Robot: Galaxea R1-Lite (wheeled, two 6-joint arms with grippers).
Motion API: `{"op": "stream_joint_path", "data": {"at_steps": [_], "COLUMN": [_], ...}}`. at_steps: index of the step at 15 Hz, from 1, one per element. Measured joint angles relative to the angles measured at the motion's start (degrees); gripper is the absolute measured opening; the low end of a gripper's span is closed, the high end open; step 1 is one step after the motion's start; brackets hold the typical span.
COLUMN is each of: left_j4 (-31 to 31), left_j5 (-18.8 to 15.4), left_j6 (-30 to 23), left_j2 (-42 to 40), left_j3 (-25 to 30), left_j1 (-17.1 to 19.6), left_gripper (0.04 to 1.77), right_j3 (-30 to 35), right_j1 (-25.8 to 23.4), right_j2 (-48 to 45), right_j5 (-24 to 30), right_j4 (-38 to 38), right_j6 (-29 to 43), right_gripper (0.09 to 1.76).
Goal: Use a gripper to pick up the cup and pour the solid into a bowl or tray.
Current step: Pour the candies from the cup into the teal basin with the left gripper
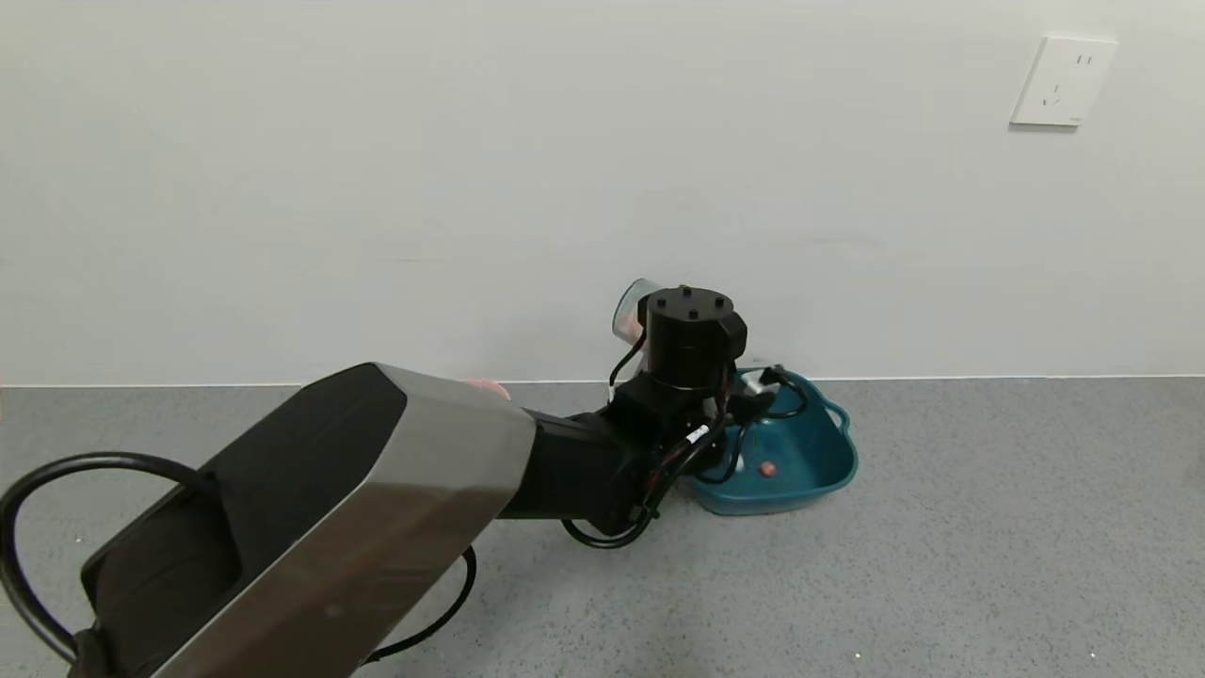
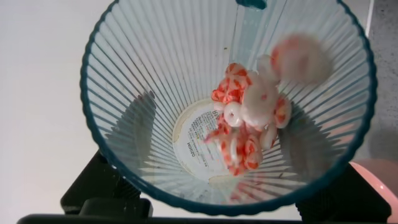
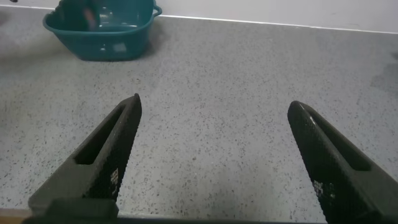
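Note:
My left gripper (image 2: 217, 208) is shut on the ribbed translucent blue-grey cup (image 2: 155, 74), its dark fingers (image 2: 102, 193) on either side of it. In the head view the cup (image 1: 631, 306) is tilted, held up beside the black wrist (image 1: 692, 339) at the near-left rim of the dark teal tray (image 1: 819, 476). Orange-pink and white pieces (image 2: 249, 124) lie inside the cup, some blurred near its rim. One pink piece (image 1: 769, 468) lies in the tray. My right gripper (image 3: 216, 103) is open and empty above bare table, with the tray (image 3: 102, 37) far off.
A pink bowl (image 1: 485, 388) peeks out behind my left arm and shows beside the cup in the left wrist view (image 2: 373, 180). The white wall stands just behind the tray, with a socket (image 1: 1064, 80) at the upper right. Grey speckled table (image 1: 988, 546) spreads all around.

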Motion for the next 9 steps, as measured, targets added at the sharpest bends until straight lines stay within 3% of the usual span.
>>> {"op": "stream_joint_path", "data": {"at_steps": [9], "left_j4": [-3.7], "left_j5": [-0.3], "left_j6": [8.7], "left_j2": [1.4], "left_j3": [0.8], "left_j1": [-1.3], "left_gripper": [1.29], "right_j3": [0.0], "right_j1": [0.0], "right_j2": [0.0], "right_j5": [0.0], "right_j4": [0.0], "right_j6": [0.0], "right_gripper": [1.71]}}
